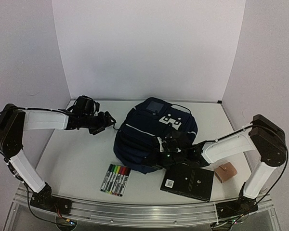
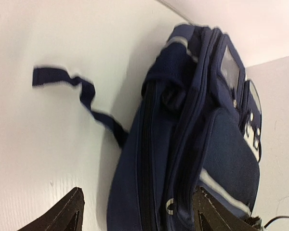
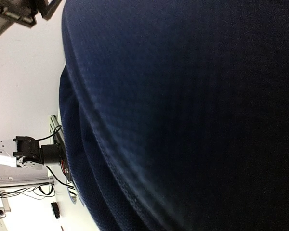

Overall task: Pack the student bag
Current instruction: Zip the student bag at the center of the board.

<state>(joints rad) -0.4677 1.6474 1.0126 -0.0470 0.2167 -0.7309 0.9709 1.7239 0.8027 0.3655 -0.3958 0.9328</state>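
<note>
Top external: student bag (image 1: 151,134) lies in the middle of the desk (image 1: 72,159); left hand (image 1: 105,123) open just beside its left edge, right hand (image 1: 167,155) closed at its near edge. In front lie markers (image 1: 115,179), black book (image 1: 188,182), tan pouch (image 1: 226,172), unpacked. Left wrist: fingers (image 2: 62,214) wide, loose strap (image 2: 82,91) on desk (snag risk); zip (image 2: 145,144) looks shut, open it first. Right wrist: only navy fabric; any pinch hidden.

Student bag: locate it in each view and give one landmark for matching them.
Top external: the student bag lies in the middle of the picture.
Left wrist: it fills the right half, from the bottom edge to the upper right.
Right wrist: its navy fabric fills nearly the whole frame.
Landmark: the white patches also show at the left wrist view's right edge; the right wrist view does not show them.
</note>
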